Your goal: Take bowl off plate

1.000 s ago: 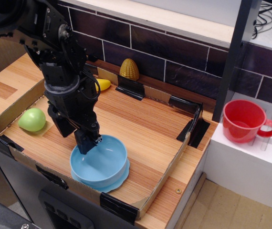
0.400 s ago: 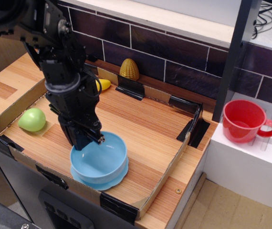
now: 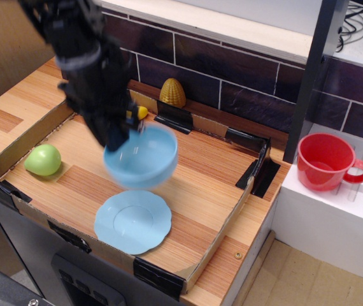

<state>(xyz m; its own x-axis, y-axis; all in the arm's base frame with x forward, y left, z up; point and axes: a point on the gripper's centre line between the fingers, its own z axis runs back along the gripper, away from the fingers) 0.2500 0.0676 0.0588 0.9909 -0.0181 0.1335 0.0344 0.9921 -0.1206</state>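
Liftoff: the bowl (image 3: 142,156) is up in the air now, clear of the plate (image 3: 133,222), where a moment ago it was sitting right down on it with the gripper (image 3: 123,135) reaching in at its left rim. The gripper is clamped on that left rim, and the bowl hangs tilted and a little motion-blurred above the tray floor, just beyond the plate's far edge. The plate lies bare and flat at the near edge of the tray, scalloped rim and round centre fully showing. By my read the separation itself is done; what remains is finding a spot to set the bowl down off the plate.

Surface next: a shallow cardboard tray (image 3: 225,233) with black-taped corners sits on a wooden counter. A green ball (image 3: 43,159) rests at the tray's left, and a yellow corn cob (image 3: 172,92) stands at the far wall against dark tiles. Off to the right, a red cup (image 3: 327,161) sits on a white block, well apart from the action.
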